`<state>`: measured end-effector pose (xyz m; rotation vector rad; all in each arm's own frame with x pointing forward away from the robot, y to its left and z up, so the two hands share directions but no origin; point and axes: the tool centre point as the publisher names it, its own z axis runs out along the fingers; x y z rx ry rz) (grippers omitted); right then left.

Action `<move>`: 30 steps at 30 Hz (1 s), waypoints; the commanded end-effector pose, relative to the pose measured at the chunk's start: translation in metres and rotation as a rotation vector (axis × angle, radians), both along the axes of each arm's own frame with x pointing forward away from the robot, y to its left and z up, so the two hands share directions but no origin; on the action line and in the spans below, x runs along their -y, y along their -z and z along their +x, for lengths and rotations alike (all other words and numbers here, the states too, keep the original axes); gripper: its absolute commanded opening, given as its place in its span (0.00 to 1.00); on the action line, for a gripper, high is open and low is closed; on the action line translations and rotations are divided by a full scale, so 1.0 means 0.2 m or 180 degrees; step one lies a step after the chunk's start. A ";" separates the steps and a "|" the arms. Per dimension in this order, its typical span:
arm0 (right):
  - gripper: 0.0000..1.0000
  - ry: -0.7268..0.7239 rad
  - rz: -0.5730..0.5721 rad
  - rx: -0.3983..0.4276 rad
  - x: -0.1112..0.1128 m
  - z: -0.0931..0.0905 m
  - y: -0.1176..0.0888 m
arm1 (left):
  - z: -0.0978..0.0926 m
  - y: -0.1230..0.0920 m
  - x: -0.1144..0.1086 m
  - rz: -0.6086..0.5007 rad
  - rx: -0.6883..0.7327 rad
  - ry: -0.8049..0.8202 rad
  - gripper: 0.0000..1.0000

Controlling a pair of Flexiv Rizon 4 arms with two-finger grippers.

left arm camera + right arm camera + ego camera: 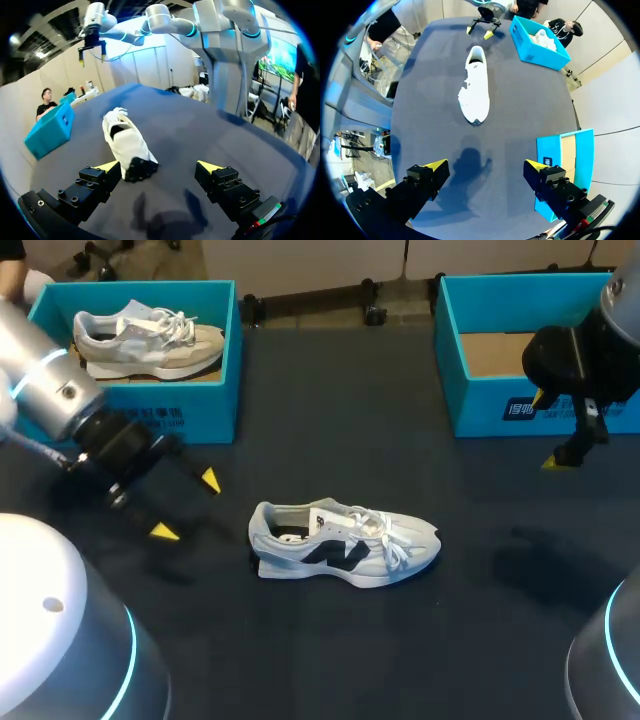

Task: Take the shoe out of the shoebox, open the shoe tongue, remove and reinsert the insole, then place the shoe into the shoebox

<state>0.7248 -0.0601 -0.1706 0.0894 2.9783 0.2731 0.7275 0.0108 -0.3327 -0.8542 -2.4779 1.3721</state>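
Left end effector (187, 506) spread wide, empty, at frame left, near the heel of the grey-white shoe (345, 543), which sits mid-surface (330, 660), toe pointing right. Teal shoebox (200, 405) upper left holds a beige shoe (150, 340). Second shoebox (480, 400) upper right, partly hidden by the right arm (580, 350). Right end effector (485, 165) wide, empty; head view shows both tips.

white shoe (345, 545) | upright, mid-table | empty teal shoebox (480, 405) | well apart
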 end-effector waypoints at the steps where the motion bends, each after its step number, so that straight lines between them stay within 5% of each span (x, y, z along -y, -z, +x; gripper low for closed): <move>1: 1.00 0.0003 -0.0010 -0.0008 -0.01 0.01 0.00 | -0.05 0.05 -0.04 -0.0100 0.0052 -0.0370 1.00; 14: 1.00 0.0003 -0.0010 -0.0008 -0.01 0.01 0.00 | -0.08 0.16 -0.19 -0.0217 -0.0003 -0.1134 1.00; 30: 1.00 0.0003 -0.0010 -0.0008 -0.01 0.01 0.00 | -0.08 0.16 -0.19 -0.0217 -0.0003 -0.1134 1.00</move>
